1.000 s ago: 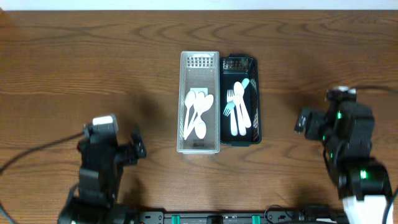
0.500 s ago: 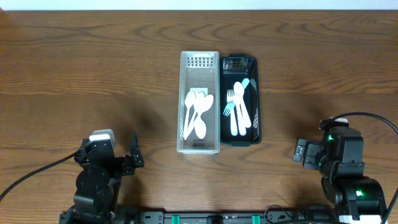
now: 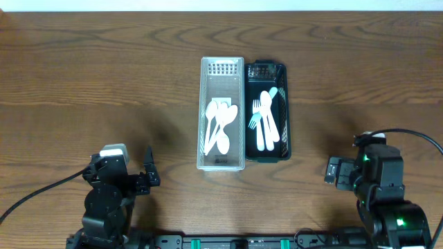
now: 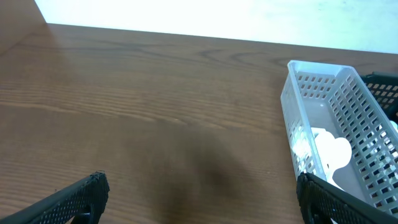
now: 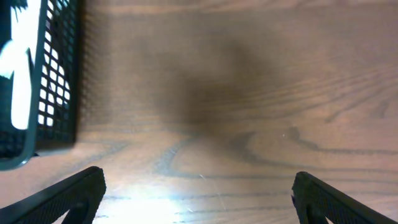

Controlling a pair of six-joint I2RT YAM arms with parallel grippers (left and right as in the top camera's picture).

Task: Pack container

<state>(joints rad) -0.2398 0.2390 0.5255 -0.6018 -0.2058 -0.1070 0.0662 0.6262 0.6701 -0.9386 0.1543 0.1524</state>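
Observation:
A white slotted container (image 3: 221, 83) stands at the table's middle with white spoons (image 3: 221, 126) in it. Touching its right side is a black mesh container (image 3: 267, 74) with white cutlery (image 3: 264, 124) and one pale teal piece (image 3: 272, 93). My left gripper (image 3: 129, 164) sits near the front edge, left of both containers, open and empty. My right gripper (image 3: 351, 166) sits front right, also open and empty. The left wrist view has the white container (image 4: 323, 84) ahead to the right of the left gripper (image 4: 202, 183). The right wrist view has the black container (image 5: 59, 81) at far left of the right gripper (image 5: 199, 177).
Bare brown wood (image 3: 104, 83) lies around both containers. The table's far edge (image 3: 221, 10) meets a pale wall. A cable (image 3: 34, 194) trails from the left arm and another cable (image 3: 415, 135) loops by the right arm.
The right arm has drawn back toward the table's front edge and lowered, and is still moving. Both grippers stayed open. The containers and cutlery have not moved.

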